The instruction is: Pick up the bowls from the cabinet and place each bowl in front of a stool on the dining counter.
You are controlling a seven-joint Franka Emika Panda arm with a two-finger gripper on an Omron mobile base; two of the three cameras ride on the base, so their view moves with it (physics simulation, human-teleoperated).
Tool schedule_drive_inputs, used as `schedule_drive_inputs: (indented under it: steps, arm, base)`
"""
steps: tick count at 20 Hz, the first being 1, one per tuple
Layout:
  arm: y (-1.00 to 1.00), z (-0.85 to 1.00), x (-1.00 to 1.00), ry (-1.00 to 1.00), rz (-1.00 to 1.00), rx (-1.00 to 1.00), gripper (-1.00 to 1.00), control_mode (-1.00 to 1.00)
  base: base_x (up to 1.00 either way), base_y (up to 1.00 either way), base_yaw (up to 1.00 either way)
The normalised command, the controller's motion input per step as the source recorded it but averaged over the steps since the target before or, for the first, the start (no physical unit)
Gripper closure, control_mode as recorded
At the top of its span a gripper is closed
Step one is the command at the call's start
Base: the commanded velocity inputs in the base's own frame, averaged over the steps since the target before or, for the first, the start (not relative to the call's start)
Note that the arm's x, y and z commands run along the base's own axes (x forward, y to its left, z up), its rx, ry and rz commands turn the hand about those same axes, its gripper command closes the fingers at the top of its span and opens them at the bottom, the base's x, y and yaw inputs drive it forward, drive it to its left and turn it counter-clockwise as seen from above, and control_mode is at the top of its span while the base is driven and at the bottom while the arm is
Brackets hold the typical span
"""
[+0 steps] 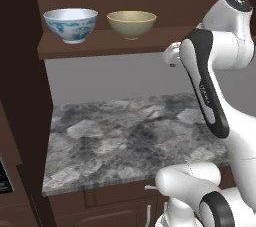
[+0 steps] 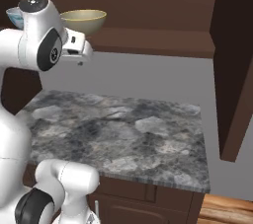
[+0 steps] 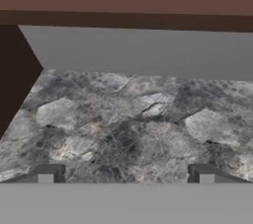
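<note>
Two bowls stand upright, mouths up, side by side on the cabinet shelf (image 1: 100, 43): the painted bowl (image 1: 70, 25) left, the tan bowl (image 1: 131, 24) right. The hand (image 3: 126, 173), spread wide and holding nothing, hangs below the shelf over the marbled surface (image 1: 125, 136).

Soft, even rendered light here, no glare anywhere. The marbled table (image 1: 125, 136) reads mid-bright, its veins a little smeared in the hand view, ahead of the claw (image 3: 126, 178). Above the claw the shelf (image 1: 105, 41) sits dim brown, and the wall beneath it darkens to flat grey shade. The white arm (image 1: 220, 71) shows gentle shading. Edges look soft and low-resolution throughout, no bending at the borders.
</note>
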Motion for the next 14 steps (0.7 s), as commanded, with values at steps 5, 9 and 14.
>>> schedule_drive_inputs:
  steps: [5,9,14]
  arm:
    - [-0.05,0.48,-0.57,-0.15,-0.14,0.18,-1.0,-1.0]
    - [-0.09,0.2,-0.04,-0.15,-0.28,0.32,-1.0,-1.0]
    - [-0.04,0.19,0.25,-0.14,-0.13,0.36,-1.0,-1.0]
  base:
    - [0.0,0.0,0.0]
    - [0.0,0.0,0.0]
    - [0.0,0.0,0.0]
